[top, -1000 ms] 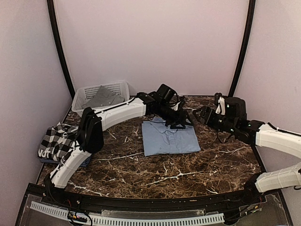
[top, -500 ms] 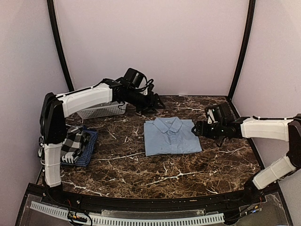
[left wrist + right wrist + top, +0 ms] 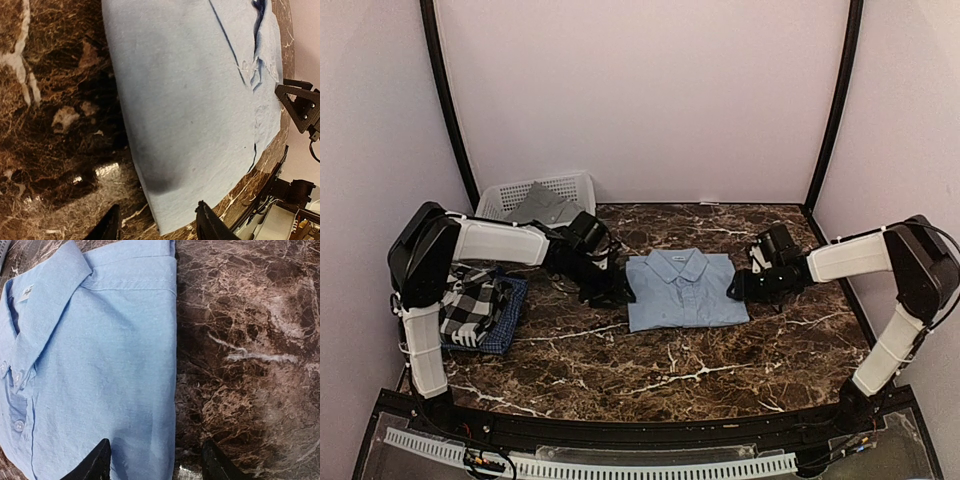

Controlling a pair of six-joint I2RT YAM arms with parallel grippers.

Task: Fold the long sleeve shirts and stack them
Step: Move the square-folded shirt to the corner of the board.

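Note:
A folded light blue long sleeve shirt [image 3: 685,290] lies collar-up at the middle of the table. My left gripper [image 3: 617,293] is low at its left edge and open. In the left wrist view its fingertips [image 3: 157,226] straddle the shirt's [image 3: 190,100] near corner edge. My right gripper [image 3: 738,288] is at the shirt's right edge, also open. In the right wrist view one finger is over the blue cloth [image 3: 100,355] and the other over marble, either side of the gripper's [image 3: 156,462] gap. A black-and-white checked shirt [image 3: 470,305] lies on a dark blue one [image 3: 512,315] at the left.
A white lattice basket [image 3: 498,198] at the back left holds a grey shirt [image 3: 542,207]. The dark marble table [image 3: 670,360] stretches in front of the blue shirt. Pale walls close in the back and both sides.
My left arm rose from the shirt's collar to the back by the basket, then came down to the shirt's left edge. My right gripper moved in to the right edge, its jaws narrowing.

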